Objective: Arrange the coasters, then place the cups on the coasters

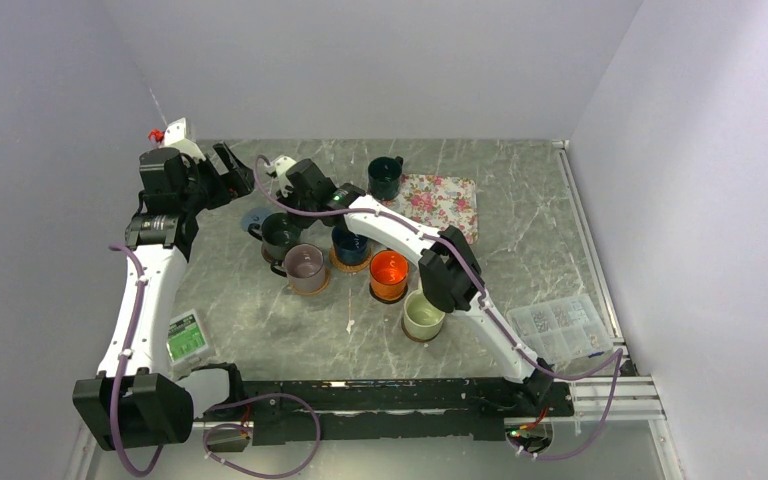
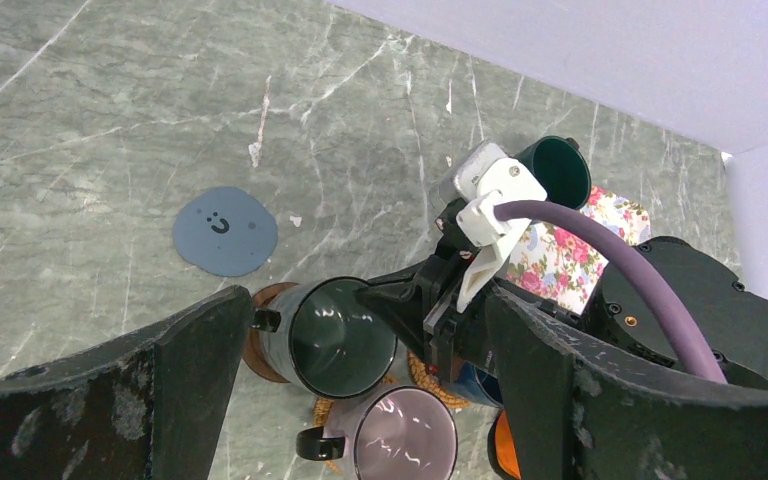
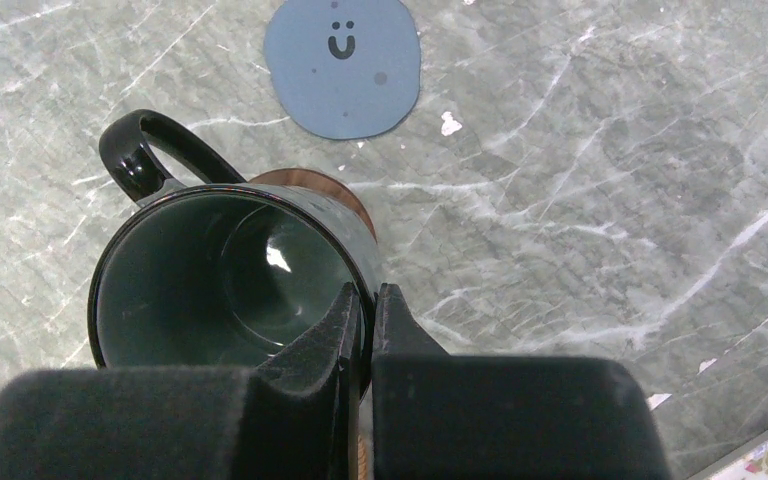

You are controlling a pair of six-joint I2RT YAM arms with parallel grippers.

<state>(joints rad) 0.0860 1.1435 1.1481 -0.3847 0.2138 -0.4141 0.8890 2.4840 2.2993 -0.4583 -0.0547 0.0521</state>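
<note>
The right end effector [image 1: 292, 212] is pressed together on the rim of the dark grey mug [image 3: 222, 290], with one finger inside the wall and one outside. In the right wrist view the grip is on the side opposite the handle. The mug is held upright over a brown coaster [image 3: 332, 188], of which only an edge is seen behind it. Whether the mug rests on the disc or is lifted just clear of it cannot be told.

A grey-blue coaster [image 3: 343, 65] with a smiley mark lies bare on the bench [image 1: 260, 330], just beyond the brown one and apart from it.

The left end effector [image 1: 235, 175] is spread wide and nothing is held in it. It hangs above the far left of the bench, near the right one, with the dark grey mug seen between its fingers [image 2: 195, 375] in the left wrist view.

The mauve mug [image 1: 305, 268] stands on a woven coaster [image 2: 326, 412], just beside the dark grey mug. The navy mug [image 1: 350, 245], orange mug [image 1: 389, 275] and cream mug [image 1: 423, 315] are each set on coasters [image 1: 350, 267] largely hidden beneath them. The green mug [image 1: 385, 177] stands at the far side, just beside the left edge of the floral mat [image 1: 445, 200].
</note>
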